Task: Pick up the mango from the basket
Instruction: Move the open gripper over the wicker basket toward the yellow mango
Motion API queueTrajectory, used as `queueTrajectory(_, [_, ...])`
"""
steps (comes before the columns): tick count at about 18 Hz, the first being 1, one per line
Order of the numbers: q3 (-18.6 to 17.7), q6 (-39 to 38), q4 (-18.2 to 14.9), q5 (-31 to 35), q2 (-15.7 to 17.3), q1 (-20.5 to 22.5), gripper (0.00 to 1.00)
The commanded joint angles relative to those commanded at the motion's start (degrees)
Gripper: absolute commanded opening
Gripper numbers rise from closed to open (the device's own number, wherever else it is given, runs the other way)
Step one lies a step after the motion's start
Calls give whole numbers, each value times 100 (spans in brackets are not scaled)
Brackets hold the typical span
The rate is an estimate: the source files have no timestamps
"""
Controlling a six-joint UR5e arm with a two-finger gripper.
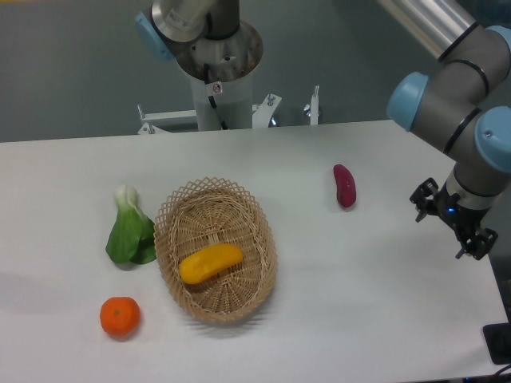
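The end effector (451, 226) hangs over the right edge of the worktop (359, 303), well apart from the produce; its fingers are parted. Nearest the camera sits the tangerine (120, 317). Beyond it, the mango (210, 263) lies inside the basket (215, 191), bok choy (130, 235) just beside the basket's left rim. Farthest back lies the purple-red vegetable (345, 186).
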Motion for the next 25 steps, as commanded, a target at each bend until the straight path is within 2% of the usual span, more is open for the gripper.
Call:
queueTrajectory(6, [-123,-96,88,-79,53,-44,100])
queueTrajectory(8, [-298,-211,131,-263,140,-44,100])
queueTrajectory(11, [-842,-665,806,-483,360,-61,100])
queueTrajectory(13, [-1089,-1106,949,-492,500,-158,100])
queueTrajectory(15, [-1256,-1309,923,-562,632,-333,100])
queueTrajectory(20, [-2239,-1502,967,-580,1282,-1071,100])
queueTrajectory(22, [-2434,-1765,984,-580,1327,-1483,100])
queueTrajectory(25, [-2514,-2117,1019,-580,1318,-1950,100])
